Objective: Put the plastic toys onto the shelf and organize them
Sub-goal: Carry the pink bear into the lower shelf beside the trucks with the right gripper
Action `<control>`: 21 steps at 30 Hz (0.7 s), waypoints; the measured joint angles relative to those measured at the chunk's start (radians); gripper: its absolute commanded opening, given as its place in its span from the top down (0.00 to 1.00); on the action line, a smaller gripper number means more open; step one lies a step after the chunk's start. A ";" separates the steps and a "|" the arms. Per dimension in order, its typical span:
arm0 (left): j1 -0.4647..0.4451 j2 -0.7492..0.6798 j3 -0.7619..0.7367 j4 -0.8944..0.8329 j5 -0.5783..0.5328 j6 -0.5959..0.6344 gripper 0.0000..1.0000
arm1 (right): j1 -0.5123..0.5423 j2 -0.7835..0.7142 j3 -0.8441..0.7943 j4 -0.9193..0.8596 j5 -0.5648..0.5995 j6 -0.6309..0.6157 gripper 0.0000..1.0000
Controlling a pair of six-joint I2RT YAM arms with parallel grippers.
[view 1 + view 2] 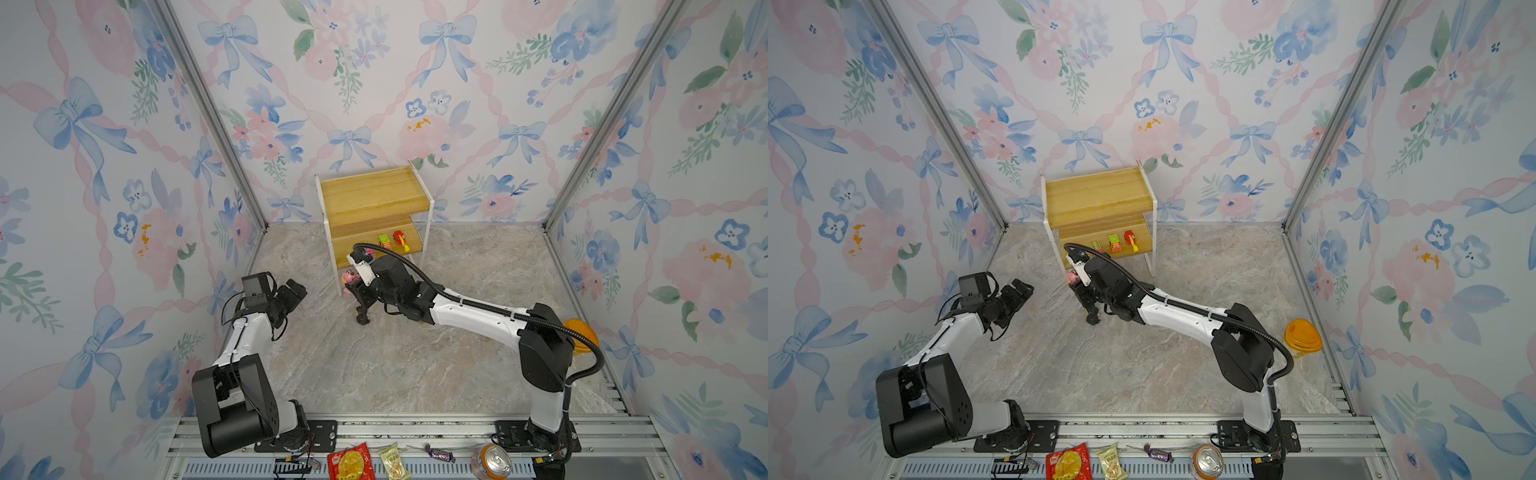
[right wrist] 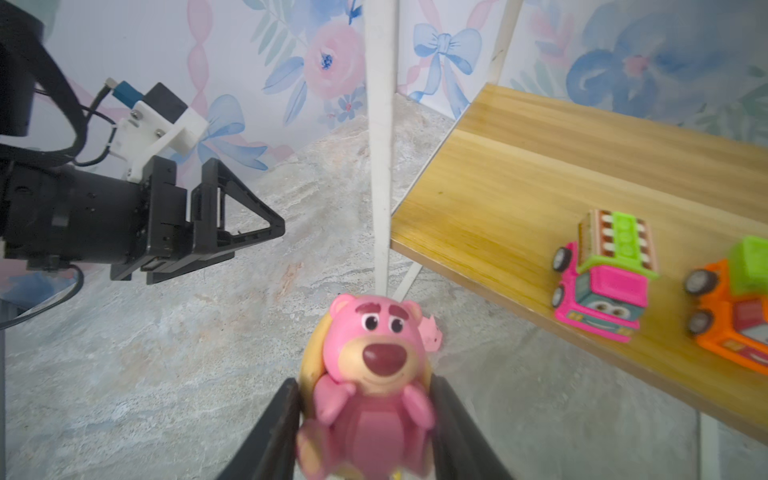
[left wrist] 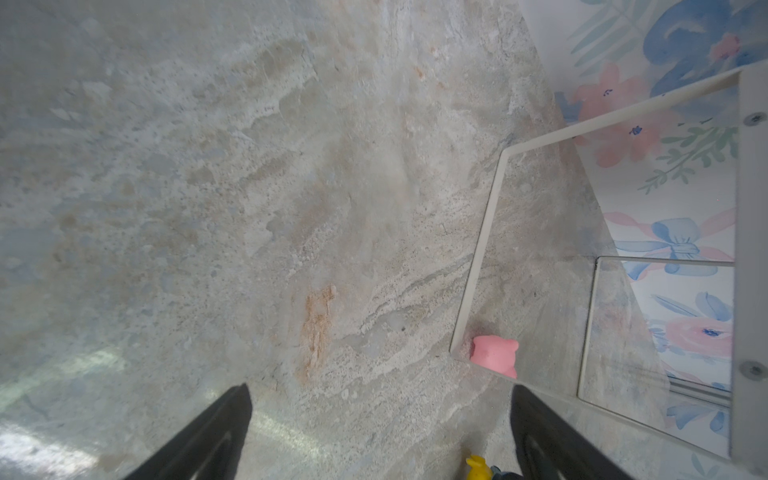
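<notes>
- Step in hand (judged): carry the pink bear figure to the shelf and stand it on the lower board.
- Bear position: gripped low on the body, face toward the wrist camera, above the marbled tabletop, just in front of the shelf's white front post.
- Approach: raise it above the board's front edge, pass to the board side of the post, and aim for the bare wood beside the pink car.
- Keep off the green-orange car and the red car, which are already lined up there.
- Release only once the base sits flat. The round body may tip or roll.
- Right gripper: fingers partly closed, pressing both sides of the bear.
- Left gripper: fingers spread fully and empty, off to the side and well clear of the shelf.
- Not yet shelved: the pink pig at the foot of the post and the black-yellow figure on the tabletop under the right wrist.
</notes>
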 measured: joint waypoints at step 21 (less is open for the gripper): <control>0.000 -0.013 -0.022 0.029 0.041 -0.011 0.02 | 0.011 0.080 0.220 -0.053 0.270 0.079 0.58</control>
